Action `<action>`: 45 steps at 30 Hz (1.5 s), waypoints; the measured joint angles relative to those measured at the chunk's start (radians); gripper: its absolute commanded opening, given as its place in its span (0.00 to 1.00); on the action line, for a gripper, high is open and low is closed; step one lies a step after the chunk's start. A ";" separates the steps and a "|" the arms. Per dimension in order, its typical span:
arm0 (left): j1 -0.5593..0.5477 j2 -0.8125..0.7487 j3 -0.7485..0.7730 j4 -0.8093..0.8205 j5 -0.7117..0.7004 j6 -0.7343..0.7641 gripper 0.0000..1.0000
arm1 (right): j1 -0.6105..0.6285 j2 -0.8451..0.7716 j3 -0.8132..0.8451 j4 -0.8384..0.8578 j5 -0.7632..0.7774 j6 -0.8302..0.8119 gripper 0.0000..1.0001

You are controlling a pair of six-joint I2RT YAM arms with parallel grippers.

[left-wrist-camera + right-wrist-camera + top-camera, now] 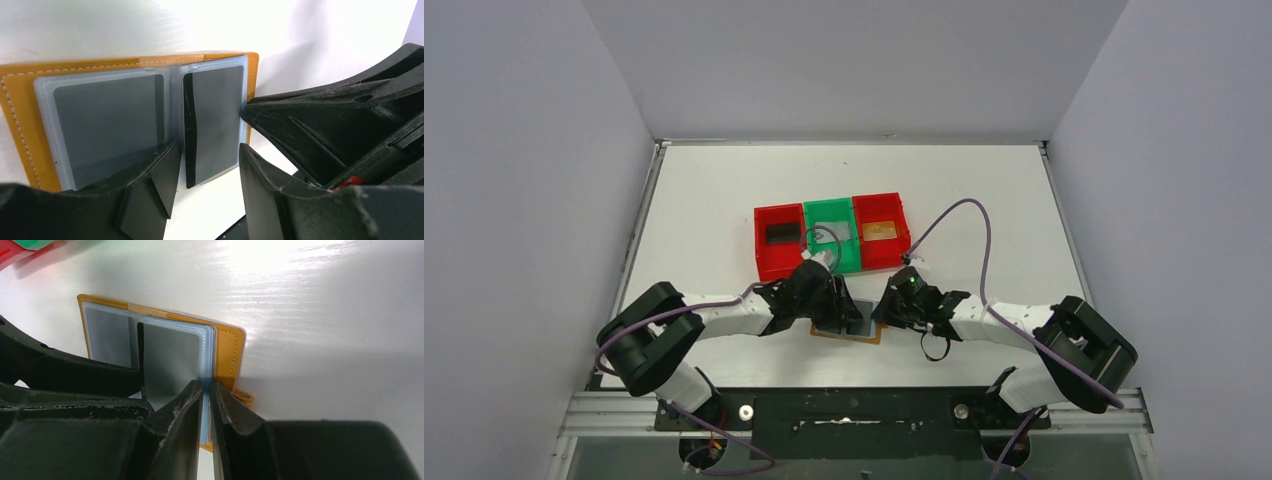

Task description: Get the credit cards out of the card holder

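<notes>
The tan-brown card holder (862,335) lies open on the table between my two grippers. Its pale sleeves show dark grey credit cards (215,120), and one black card edge (189,135) stands up at the fold. My left gripper (207,175) is open, its fingers on either side of the right-hand sleeve's near edge without touching it. My right gripper (208,400) is shut on the outer edge of the stacked sleeves (209,357) of the card holder (231,352). In the top view the left gripper (839,315) and the right gripper (889,308) almost meet over the holder.
Three bins stand in a row just behind the holder. The left red bin (767,262) holds a black card, the green bin (816,213) a silver-grey one, and the right red bin (900,215) an orange-brown one. White walls enclose the table.
</notes>
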 measured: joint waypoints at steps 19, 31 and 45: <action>0.023 -0.037 -0.138 0.130 0.035 -0.076 0.00 | -0.001 0.021 0.000 0.038 -0.004 0.023 0.14; 0.039 -0.109 -0.204 0.158 0.042 -0.077 0.01 | -0.001 0.022 0.002 0.036 -0.004 0.026 0.15; 0.040 -0.069 -0.244 0.311 0.077 -0.151 0.17 | -0.001 0.044 0.015 0.046 -0.016 0.023 0.14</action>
